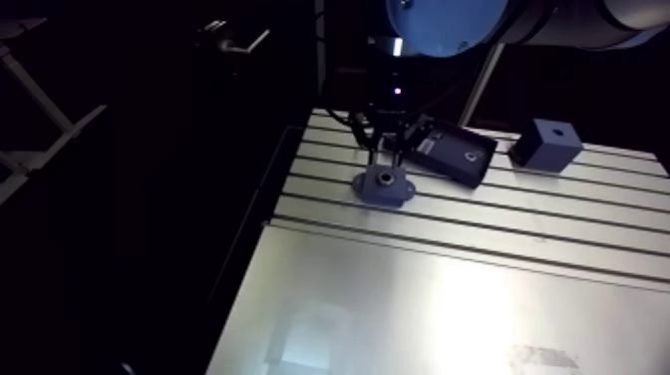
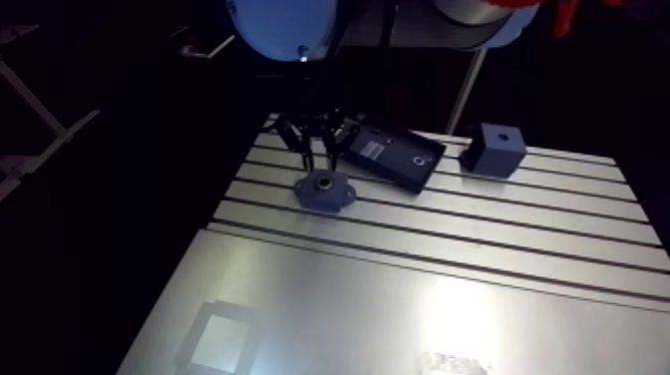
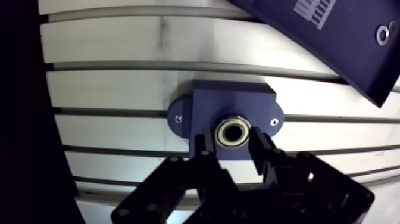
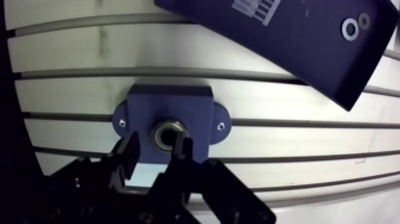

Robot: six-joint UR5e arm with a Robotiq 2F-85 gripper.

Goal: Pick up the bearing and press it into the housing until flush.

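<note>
On the slotted table, the bearing sits in the bore of the blue housing. The gripper hangs above with fingers spread and empty either side, probably leaving room to press it flush.

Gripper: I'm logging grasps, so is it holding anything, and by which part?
Nothing is held: the gripper is open above the bearing, which sits in the housing.

No legible text, numbers or brand marks. One white printed label, a barcode-like block of bars, stands on the dark flat panel ahead of the gripper. Its content cannot be resolved.
</note>
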